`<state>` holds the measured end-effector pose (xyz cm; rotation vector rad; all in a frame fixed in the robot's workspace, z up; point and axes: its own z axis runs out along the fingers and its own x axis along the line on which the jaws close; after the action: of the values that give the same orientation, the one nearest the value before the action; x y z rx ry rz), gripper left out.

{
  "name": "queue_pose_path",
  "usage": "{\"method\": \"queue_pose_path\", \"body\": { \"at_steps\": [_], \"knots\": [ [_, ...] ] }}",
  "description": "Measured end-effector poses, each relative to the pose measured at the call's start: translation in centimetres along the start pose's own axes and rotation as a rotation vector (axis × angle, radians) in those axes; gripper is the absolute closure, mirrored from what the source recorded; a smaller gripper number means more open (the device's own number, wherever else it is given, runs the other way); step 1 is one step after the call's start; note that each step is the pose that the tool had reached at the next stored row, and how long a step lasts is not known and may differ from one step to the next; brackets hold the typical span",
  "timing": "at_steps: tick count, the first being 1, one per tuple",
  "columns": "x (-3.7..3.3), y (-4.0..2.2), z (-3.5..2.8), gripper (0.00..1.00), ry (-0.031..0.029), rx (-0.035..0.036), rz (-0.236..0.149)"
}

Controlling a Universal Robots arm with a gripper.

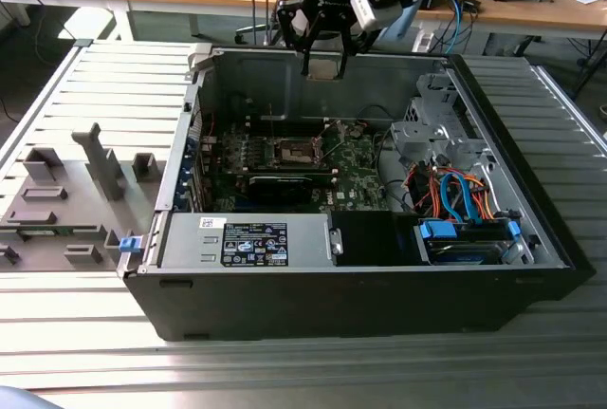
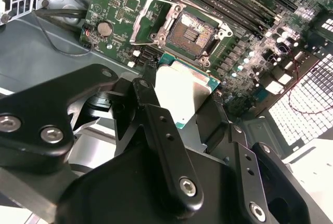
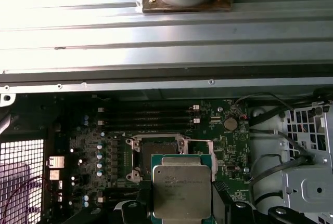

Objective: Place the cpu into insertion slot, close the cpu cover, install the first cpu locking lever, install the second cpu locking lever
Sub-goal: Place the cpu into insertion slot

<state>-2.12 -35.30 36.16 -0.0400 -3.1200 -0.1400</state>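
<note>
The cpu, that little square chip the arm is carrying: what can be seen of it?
The cpu is a flat square chip with a dull silver-grey metal top, faintly printed, and a thin green edge. The gripper clamps it with black jaws at two opposite sides. It hangs in the air over the green circuit board, apart from the open insertion slot.

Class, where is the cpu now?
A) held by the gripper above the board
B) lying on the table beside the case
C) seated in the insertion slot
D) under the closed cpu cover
A: the gripper is shut on the cpu, and the insertion slot lies open and empty.
</note>
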Motion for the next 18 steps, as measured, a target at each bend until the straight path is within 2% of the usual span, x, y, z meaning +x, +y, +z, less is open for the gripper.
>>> {"method": "queue_pose_path", "body": {
  "at_steps": [2,18],
  "knots": [
    [-0.01,-0.05,0.58,0.46,0.0000,0.0001,0.000],
    [0.03,-0.09,1.03,0.46,0.0000,-0.0001,0.000]
  ]
}}
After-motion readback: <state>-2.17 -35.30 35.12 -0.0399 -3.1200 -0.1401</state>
